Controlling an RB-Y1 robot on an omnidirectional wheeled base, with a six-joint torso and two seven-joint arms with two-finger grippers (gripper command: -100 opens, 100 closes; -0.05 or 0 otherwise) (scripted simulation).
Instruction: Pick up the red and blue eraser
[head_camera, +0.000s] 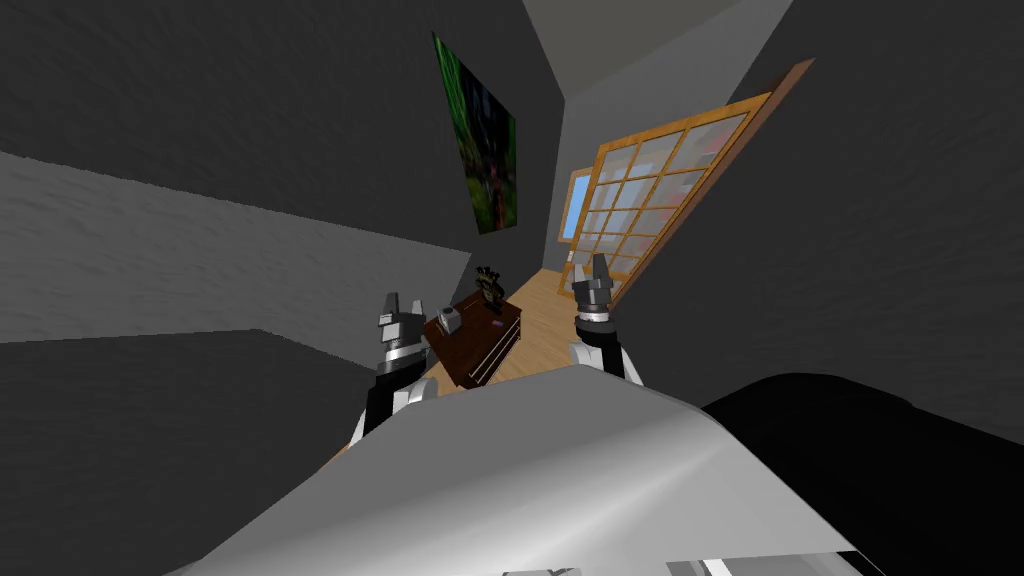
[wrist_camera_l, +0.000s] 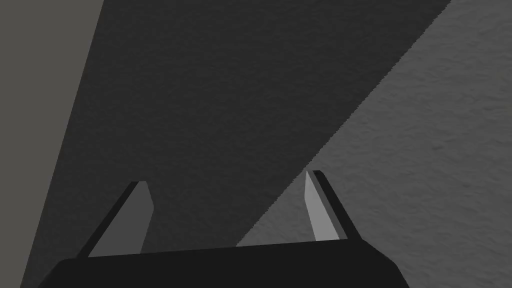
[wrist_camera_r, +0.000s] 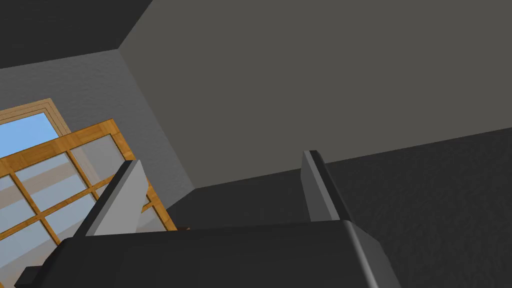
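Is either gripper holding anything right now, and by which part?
Nothing is held: left gripper and right gripper both stand open, nothing between their fingers.

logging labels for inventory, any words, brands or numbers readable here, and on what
No readable text anywhere.
Wall picture: green and dark blotches only, no letters.
Small grey thing on the dark wooden cabinet: too small to tell any marking.

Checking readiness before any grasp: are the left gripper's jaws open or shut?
Open: on the left gripper, the jaws stand wide apart with nothing between them.
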